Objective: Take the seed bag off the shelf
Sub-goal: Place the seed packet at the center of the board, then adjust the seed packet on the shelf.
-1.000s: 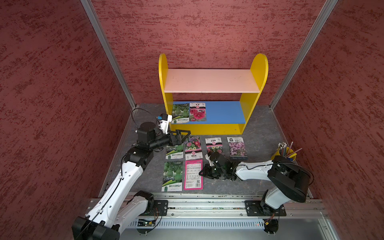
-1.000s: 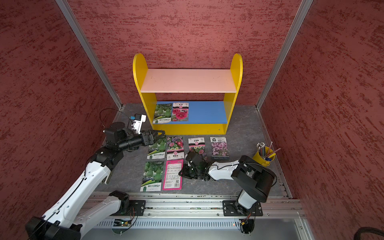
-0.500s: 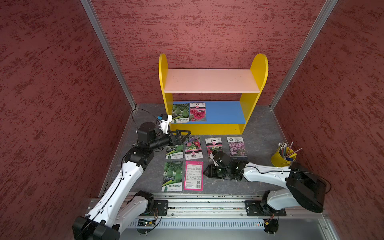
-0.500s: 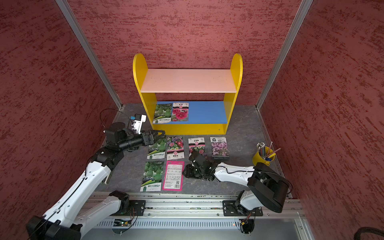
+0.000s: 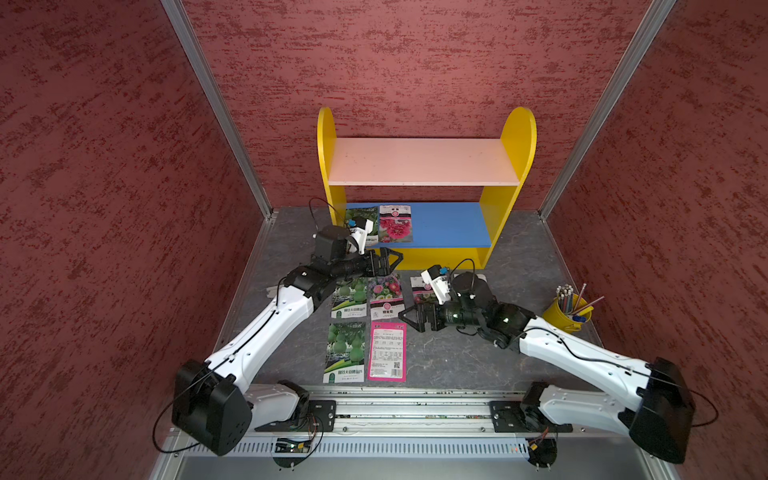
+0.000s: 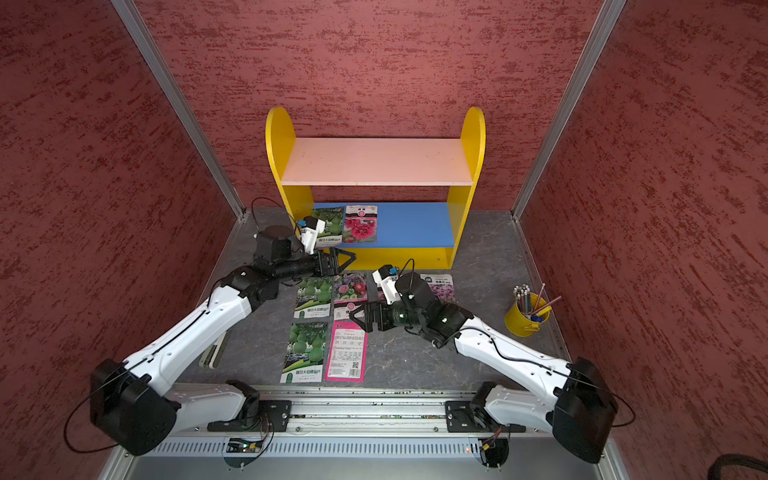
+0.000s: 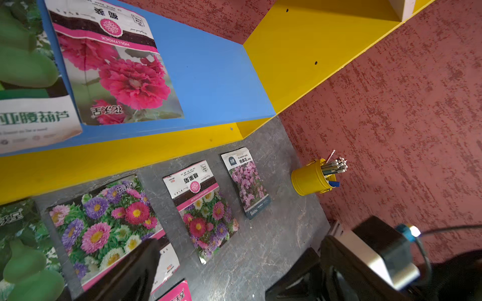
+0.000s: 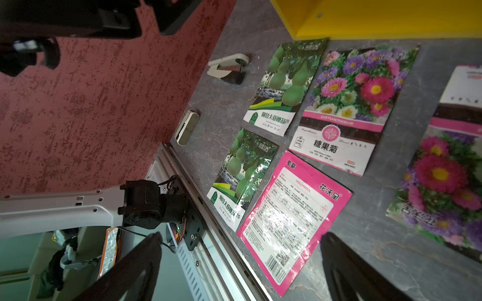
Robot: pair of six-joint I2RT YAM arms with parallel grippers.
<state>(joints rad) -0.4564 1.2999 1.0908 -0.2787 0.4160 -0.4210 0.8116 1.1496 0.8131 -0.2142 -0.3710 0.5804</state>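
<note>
The shelf [image 5: 424, 160] stands at the back wall, with yellow sides, a pink upper board and a blue lower board [image 6: 415, 224]. Two seed bags lie on the blue board. One is a pink hollyhock seed bag [image 5: 395, 223] [image 7: 117, 73]. The other is a green gourd seed bag [image 6: 330, 224], partly hidden by my left wrist. My left gripper [image 5: 397, 262] [image 7: 214, 281] is open and empty, just in front of the shelf's lower left edge. My right gripper [image 5: 405, 320] [image 8: 240, 273] is open and empty, well above the table beside a pink-backed bag [image 8: 292, 216].
Several seed bags lie flat on the grey table [image 5: 457, 357] in front of the shelf. A yellow cup of pencils [image 5: 567, 309] stands at the right wall. A small white clip [image 8: 227, 66] lies near the left wall. Red walls close in three sides, and a metal rail [image 5: 415, 409] runs along the front.
My right gripper has gone from nearly shut to wide open beside the pink-backed bag, and it has risen. The left arm has moved a little to the right and slightly down.
</note>
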